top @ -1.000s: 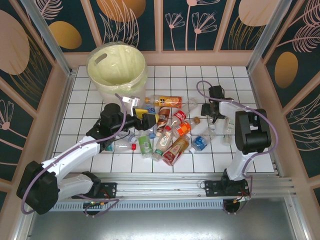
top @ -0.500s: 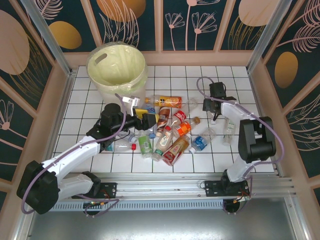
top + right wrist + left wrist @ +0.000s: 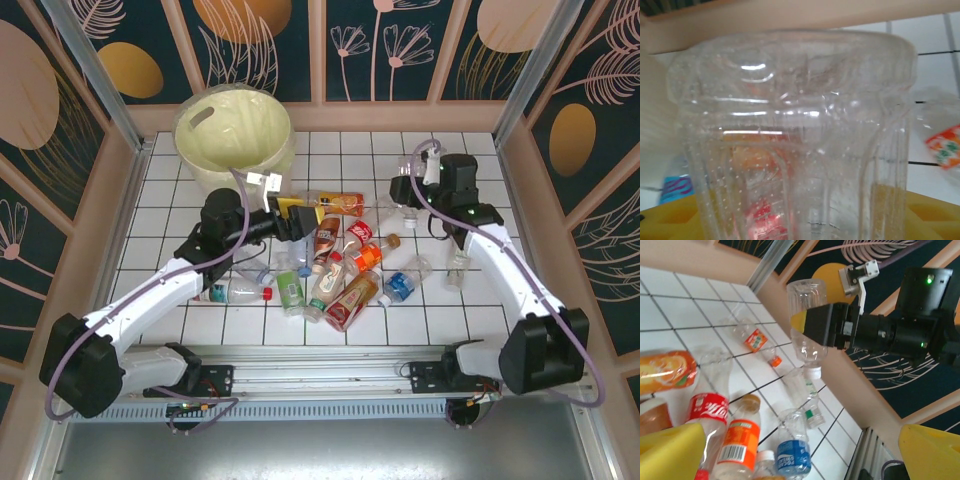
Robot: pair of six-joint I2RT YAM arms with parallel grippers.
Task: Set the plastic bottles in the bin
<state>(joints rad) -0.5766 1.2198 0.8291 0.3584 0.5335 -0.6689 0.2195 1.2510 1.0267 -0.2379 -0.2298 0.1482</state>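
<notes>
Right claw (image 3: pixel 815 326) clamped on clear bottle (image 3: pixel 806 295), lifted off tiles (image 3: pixel 440 320), cap down. Left claw (image 3: pixel 293 215) spread wide above edge of bottle pile (image 3: pixel 340 275). Bin (image 3: pixel 205 172) in far-left corner.

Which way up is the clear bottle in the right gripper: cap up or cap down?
Cap down. The left wrist view shows the clear bottle in the right gripper with its white cap lowest, base on top.

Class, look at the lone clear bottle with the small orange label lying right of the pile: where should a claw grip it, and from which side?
Grip the lone bottle across its middle, by the orange label, coming down from above: it lies flat on its side, apart from the pile, with bare tiles along both flanks.
</notes>
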